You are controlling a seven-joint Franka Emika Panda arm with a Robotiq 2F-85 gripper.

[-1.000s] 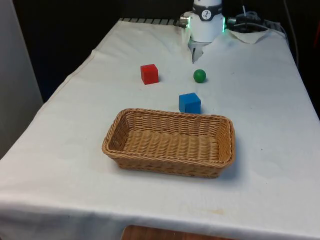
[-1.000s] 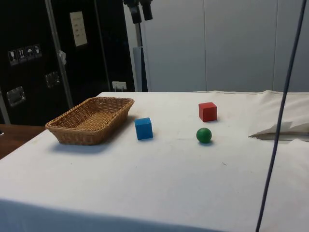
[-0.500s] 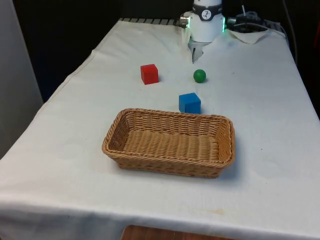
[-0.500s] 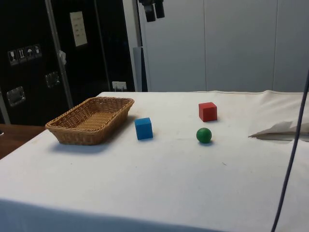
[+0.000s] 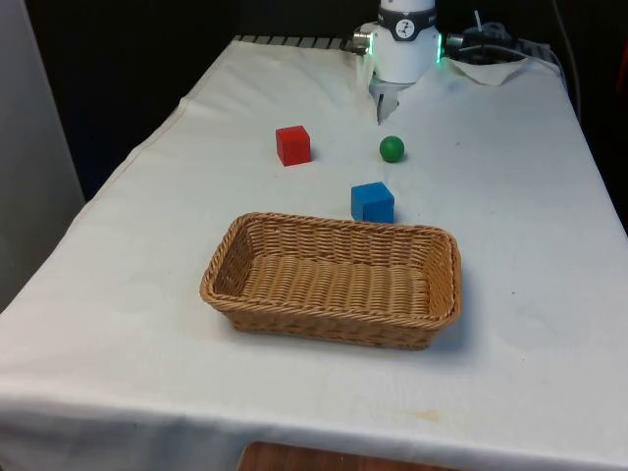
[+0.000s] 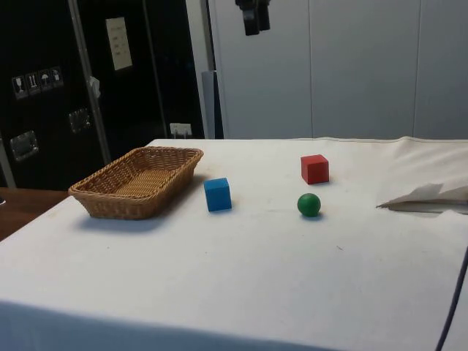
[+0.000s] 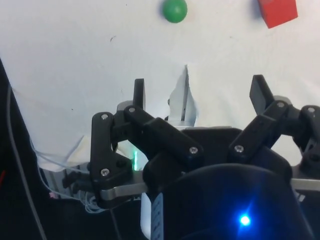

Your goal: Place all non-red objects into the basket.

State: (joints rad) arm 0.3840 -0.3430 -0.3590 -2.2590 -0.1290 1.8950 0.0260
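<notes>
A woven basket (image 5: 324, 330) stands on the white cloth with nothing inside it. Just behind its far rim sits a blue cube (image 5: 372, 201). Farther back lie a green ball (image 5: 392, 148) and, towards the front view's left, a red cube (image 5: 292, 144). In the side view the basket (image 6: 124, 205), blue cube (image 6: 218, 194), green ball (image 6: 308, 204) and red cube (image 6: 314, 168) all rest on the table. My gripper (image 6: 257, 28) hangs high above them, roughly over the gap between blue cube and ball. In the wrist view the gripper (image 7: 200, 92) is open and holds nothing; the green ball (image 7: 174, 10) and red cube (image 7: 278, 11) lie far below.
A crumpled fold of white cloth (image 5: 496, 71) lies by the robot's base, seen also as the fold (image 6: 431, 196) in the side view. A dark cable (image 6: 455, 296) hangs at the side view's right edge. The table drops off on both long sides.
My gripper has travelled high across the side view towards its right, from above the basket's end to above the blue cube and ball. Nothing on the table has moved.
</notes>
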